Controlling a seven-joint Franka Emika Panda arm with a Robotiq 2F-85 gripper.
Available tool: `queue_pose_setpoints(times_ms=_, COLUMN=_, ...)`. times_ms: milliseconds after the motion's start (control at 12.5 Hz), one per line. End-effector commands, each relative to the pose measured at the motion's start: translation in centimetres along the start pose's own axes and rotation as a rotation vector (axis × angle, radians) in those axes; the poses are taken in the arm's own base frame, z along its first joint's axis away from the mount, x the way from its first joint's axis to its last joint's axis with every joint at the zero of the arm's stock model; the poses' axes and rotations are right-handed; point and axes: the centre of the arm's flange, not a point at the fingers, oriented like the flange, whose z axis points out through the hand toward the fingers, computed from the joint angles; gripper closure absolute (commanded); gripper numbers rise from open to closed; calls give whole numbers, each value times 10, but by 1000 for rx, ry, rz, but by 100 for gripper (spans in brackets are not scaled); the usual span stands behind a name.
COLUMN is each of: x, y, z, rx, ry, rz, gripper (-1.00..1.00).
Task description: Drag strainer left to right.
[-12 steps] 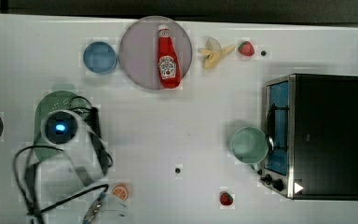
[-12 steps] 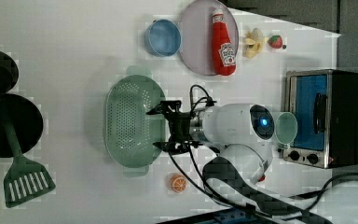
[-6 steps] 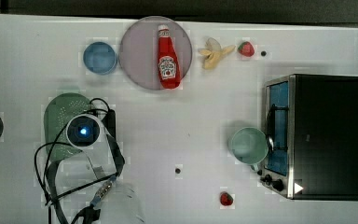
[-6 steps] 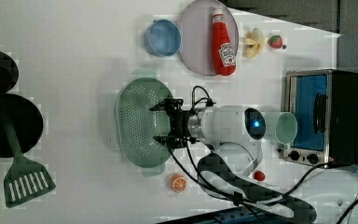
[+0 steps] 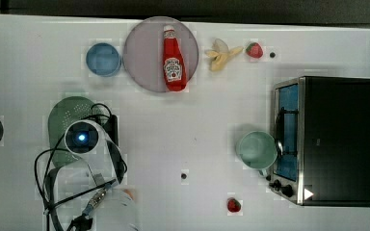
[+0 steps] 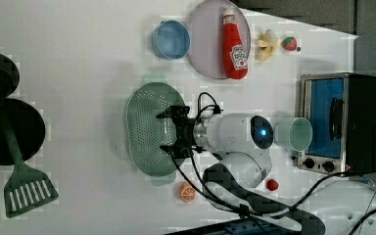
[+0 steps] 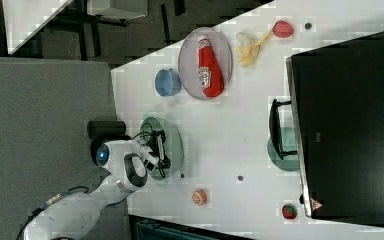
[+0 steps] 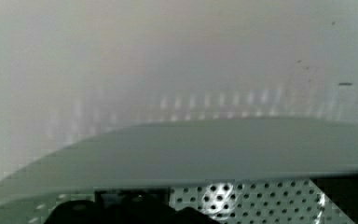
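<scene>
The strainer (image 6: 144, 129) is a pale mint-green oblong colander full of small holes, lying on the white table at the top view's left (image 5: 66, 115), partly under my arm. My gripper (image 6: 166, 131) stands open. Its two black fingers reach inside the strainer, just within its rim on the side toward the left view's right. In the right view the gripper (image 7: 162, 150) sits over the strainer (image 7: 174, 142). The wrist view looks along the strainer's smooth rim (image 8: 205, 149), with the holed wall (image 8: 247, 200) below it.
A blue bowl (image 5: 103, 59), a plate (image 5: 144, 62) with a ketchup bottle (image 5: 173, 60), a banana (image 5: 221, 54) and a strawberry (image 5: 254, 49) line the far edge. A mint cup (image 5: 256, 149) stands by the toaster oven (image 5: 330, 139). Black pans and a green spatula (image 6: 22, 183) lie beyond the strainer.
My arm swung toward the top view's right and settled over the strainer. The strainer seems to have slid a little the same way. The jaws stayed open.
</scene>
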Motion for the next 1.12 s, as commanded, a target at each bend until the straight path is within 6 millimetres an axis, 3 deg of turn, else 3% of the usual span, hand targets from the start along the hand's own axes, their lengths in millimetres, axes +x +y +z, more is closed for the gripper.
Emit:
queue_pose_setpoints(times_ms=80, x=37, y=-24, z=-22, rx=46, ry=32, rz=84, gripper=-100)
queue_pose_setpoints(times_ms=560, x=86, y=-33, z=-34, rx=66, ry=77, rz=123, gripper=-100)
queue_pose_setpoints(times_ms=1120, x=157, y=-19, z=-44, rx=39, ry=133, rz=119, gripper=-100)
